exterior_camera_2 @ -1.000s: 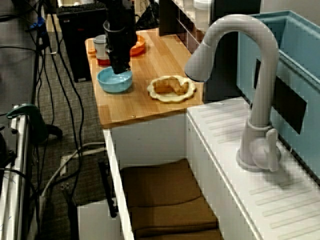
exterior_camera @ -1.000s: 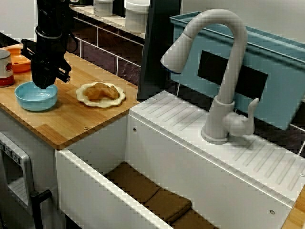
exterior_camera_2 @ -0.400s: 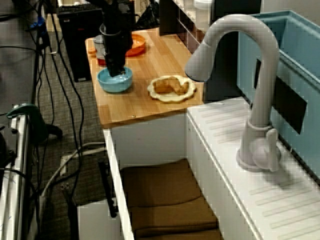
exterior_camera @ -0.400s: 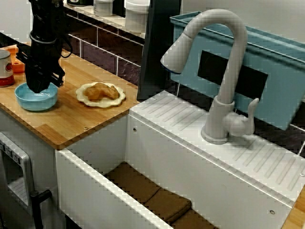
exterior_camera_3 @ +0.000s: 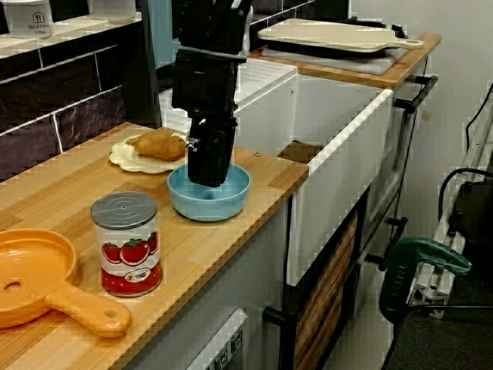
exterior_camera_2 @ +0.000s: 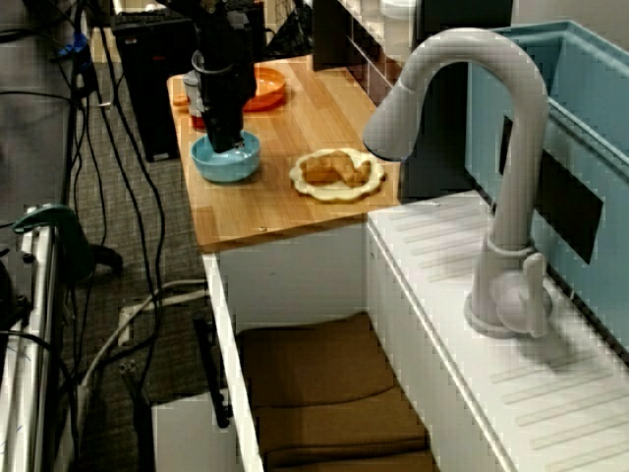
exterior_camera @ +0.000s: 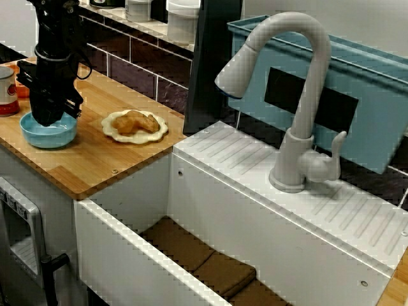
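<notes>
The hand (exterior_camera_3: 208,179) points down at a slight tilt, its tip inside the blue bowl (exterior_camera_3: 219,206) directly beneath; whether its fingers are open cannot be told.

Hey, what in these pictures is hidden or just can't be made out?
- Gripper tips: down in the blue bowl and masked by the gripper's own body in all three views; open or shut is unclear.
- Bowl's inside: largely blocked by the gripper in every view.
- Tomato can: cut off by the left edge in the faucet-front view.
</notes>
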{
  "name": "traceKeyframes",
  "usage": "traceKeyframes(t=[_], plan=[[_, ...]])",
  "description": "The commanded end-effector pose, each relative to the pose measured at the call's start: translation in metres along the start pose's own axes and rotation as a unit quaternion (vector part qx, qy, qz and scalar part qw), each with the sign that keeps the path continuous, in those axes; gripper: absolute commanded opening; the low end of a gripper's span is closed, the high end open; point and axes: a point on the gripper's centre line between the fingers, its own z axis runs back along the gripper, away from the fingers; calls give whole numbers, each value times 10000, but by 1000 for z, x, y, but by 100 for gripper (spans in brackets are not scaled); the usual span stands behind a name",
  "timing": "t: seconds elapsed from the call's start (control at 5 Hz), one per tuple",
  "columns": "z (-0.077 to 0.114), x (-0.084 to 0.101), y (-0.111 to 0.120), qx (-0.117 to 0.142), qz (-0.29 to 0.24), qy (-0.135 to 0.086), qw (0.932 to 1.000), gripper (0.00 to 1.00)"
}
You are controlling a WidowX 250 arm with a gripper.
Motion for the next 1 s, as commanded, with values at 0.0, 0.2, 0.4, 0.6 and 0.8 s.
traceKeyframes(t=[0.0,0.2,0.4,0.6,0.8], plan=[[6,9,-6,13,119,-195,9997,100],[-6,9,-20,134,131,-230,9996,100],[-15,7,-32,179,158,-185,9995,100],[-11,0,-47,136,74,-139,9998,100],[-1,0,-61,-3,-92,127,9999,100]])
